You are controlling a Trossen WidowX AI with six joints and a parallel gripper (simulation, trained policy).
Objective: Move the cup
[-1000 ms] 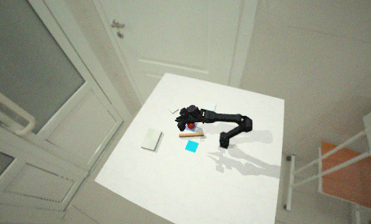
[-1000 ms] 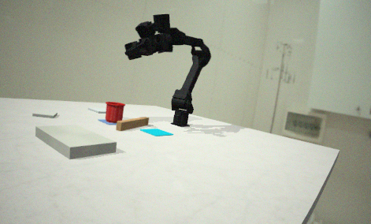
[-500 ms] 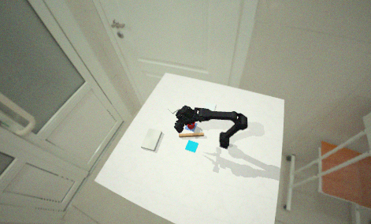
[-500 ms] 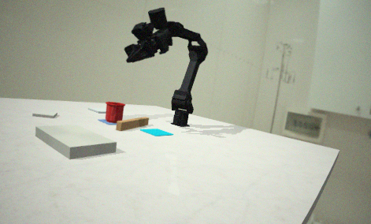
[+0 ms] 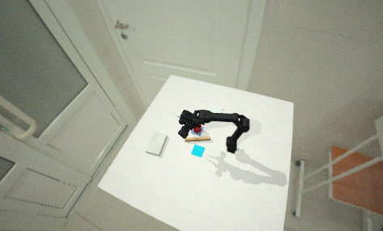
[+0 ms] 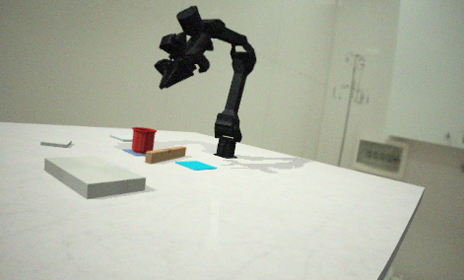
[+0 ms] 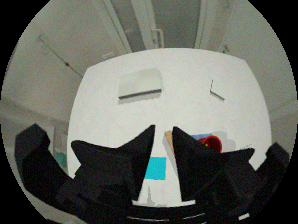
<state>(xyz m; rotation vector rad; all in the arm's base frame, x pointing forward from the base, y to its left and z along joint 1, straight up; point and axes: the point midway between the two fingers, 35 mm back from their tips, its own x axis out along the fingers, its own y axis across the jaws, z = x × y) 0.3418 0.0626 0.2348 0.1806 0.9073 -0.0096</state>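
The red cup stands upright on the blue pad. The inside of the cup looks dark in the wrist view; the marbles cannot be made out clearly. The cyan pad lies flat with nothing on it. My gripper is high above the table, clear of the cup, with its fingers tilted downward. The fingers are narrowly open with nothing between them. In the wrist view the right finger hides part of the cup and blue pad.
A wooden bar lies between the two pads. A pale grey slab lies off to one side. A small thin flat piece lies farther back on the table.
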